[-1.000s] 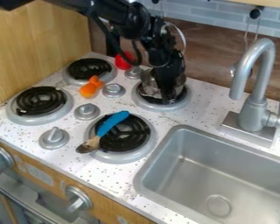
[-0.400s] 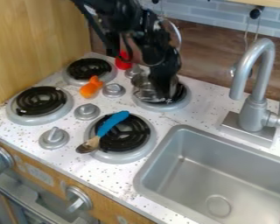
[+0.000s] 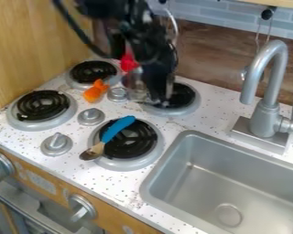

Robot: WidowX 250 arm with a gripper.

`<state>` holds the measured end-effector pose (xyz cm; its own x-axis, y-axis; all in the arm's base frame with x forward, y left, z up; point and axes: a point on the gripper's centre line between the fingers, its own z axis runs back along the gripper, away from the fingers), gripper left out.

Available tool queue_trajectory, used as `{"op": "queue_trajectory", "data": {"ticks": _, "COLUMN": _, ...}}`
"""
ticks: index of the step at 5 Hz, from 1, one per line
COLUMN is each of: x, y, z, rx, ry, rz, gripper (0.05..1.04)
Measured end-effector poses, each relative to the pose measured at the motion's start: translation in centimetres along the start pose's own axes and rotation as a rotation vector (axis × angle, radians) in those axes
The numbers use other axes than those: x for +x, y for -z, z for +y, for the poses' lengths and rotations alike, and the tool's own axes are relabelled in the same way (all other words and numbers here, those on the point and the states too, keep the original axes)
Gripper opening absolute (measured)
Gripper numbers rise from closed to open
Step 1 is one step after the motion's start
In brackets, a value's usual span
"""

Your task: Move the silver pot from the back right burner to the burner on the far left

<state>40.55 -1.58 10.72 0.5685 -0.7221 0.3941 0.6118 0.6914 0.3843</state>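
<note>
The black gripper (image 3: pixel 159 99) hangs over the left part of the back right burner (image 3: pixel 184 96), its fingers shut on a shiny metal pot (image 3: pixel 135 87). The pot is on the gripper's left side, partly hidden by it, and overlaps the burner's left edge in view. Whether its base touches the counter I cannot tell. A red object (image 3: pixel 128 63) shows behind the pot. Left of the pot lies an orange toy (image 3: pixel 95 90), near a silver knob (image 3: pixel 117 94). A spoon with a blue handle (image 3: pixel 119 128) rests across the front right burner (image 3: pixel 132 140).
Two more burners are on the left, one at the back (image 3: pixel 93 72) and one in front (image 3: pixel 42 108). Further silver knobs (image 3: pixel 91 116) stand between them. The sink (image 3: pixel 228 183) and its tall faucet (image 3: pixel 268 91) are on the right. A wooden wall (image 3: pixel 39 45) borders the left side.
The gripper and the metal pot have moved left together, from over the back right burner to its left edge. The spoon and orange toy have stayed put.
</note>
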Motion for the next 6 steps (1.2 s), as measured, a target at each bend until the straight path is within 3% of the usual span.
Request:
{"op": "queue_trajectory", "data": {"ticks": 1, "x": -3.3, "y": -3.6, "z": 1.0, "rx": 0.06, "ry": -0.144, "rz": 0.03, "gripper": 0.084}}
{"op": "queue_trajectory", "data": {"ticks": 2, "x": -8.1, "y": -6.3, "z": 2.9, "rx": 0.208, "ry": -0.367, "rz": 0.11, "gripper": 0.084}}
{"op": "queue_trajectory", "data": {"ticks": 3, "x": -11.4, "y": -6.8, "z": 4.4, "rx": 0.308, "ry": -0.522, "rz": 0.174, "gripper": 0.084}}
{"op": "queue_trajectory", "data": {"ticks": 4, "x": -16.3, "y": -5.6, "z": 6.4, "rx": 0.352, "ry": -0.674, "rz": 0.287, "gripper": 0.084}}
{"op": "queue_trajectory", "data": {"ticks": 6, "x": -23.4, "y": -3.8, "z": 12.4, "rx": 0.398, "ry": -0.882, "rz": 0.393, "gripper": 0.084}}
